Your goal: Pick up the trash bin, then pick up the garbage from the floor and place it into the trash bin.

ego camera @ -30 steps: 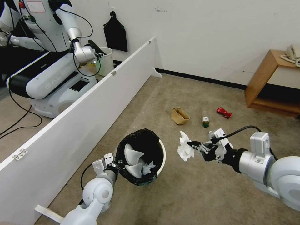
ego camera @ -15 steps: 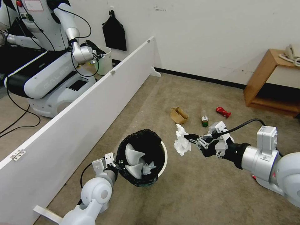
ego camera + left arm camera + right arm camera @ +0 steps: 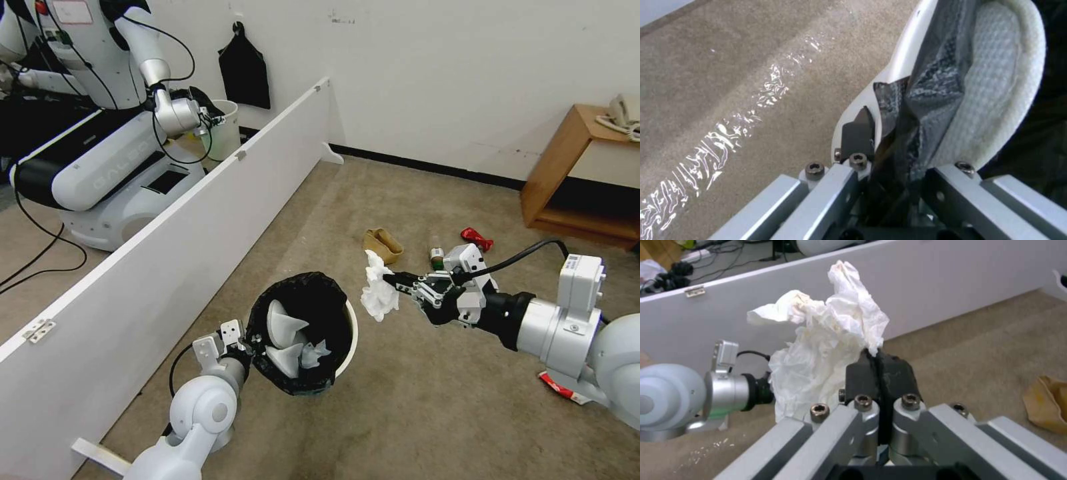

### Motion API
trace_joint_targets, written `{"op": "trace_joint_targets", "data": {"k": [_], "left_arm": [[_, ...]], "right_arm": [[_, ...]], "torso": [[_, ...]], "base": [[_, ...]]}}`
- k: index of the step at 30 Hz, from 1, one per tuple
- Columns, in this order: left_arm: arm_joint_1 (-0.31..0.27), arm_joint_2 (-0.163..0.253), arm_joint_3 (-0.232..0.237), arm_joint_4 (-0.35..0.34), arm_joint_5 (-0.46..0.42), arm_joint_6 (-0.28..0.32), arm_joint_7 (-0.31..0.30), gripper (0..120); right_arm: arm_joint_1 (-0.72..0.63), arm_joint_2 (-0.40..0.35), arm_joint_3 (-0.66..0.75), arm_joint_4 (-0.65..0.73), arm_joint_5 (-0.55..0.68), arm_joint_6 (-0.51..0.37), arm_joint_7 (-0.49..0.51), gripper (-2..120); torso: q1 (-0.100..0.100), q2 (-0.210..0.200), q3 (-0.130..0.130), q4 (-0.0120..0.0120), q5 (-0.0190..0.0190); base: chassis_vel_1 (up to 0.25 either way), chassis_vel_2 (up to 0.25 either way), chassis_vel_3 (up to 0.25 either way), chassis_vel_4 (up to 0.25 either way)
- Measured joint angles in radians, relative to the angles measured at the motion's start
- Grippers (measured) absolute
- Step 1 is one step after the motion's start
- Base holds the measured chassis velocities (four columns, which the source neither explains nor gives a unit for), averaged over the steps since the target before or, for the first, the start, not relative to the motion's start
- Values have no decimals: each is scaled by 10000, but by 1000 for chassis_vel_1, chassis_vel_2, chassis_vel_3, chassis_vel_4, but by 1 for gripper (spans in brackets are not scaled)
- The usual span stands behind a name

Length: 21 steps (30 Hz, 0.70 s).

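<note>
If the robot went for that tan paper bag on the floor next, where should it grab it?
Probably the tan paper bag by its upper rim, coming from above: it lies slumped on the carpet with its mouth gaping, so one thin paper edge stands free to pinch.

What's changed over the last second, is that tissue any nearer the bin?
Yes. The right gripper, still shut on the crumpled tissue, has carried it up and toward the trash bin; it is not yet over the opening. The left gripper keeps its hold on the bin's rim. Floor litter unchanged.
</note>
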Motion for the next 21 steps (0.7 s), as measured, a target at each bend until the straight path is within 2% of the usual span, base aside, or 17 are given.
{"op": "trace_joint_targets", "data": {"k": [21], "left_arm": [[-85,-185,170,88,149,28,103,1]], "right_arm": [[867,-297,89,29,567,251,-196,0]], "torso": [[0,3,0,0,1]], "base": [[0,0,0,0]]}}
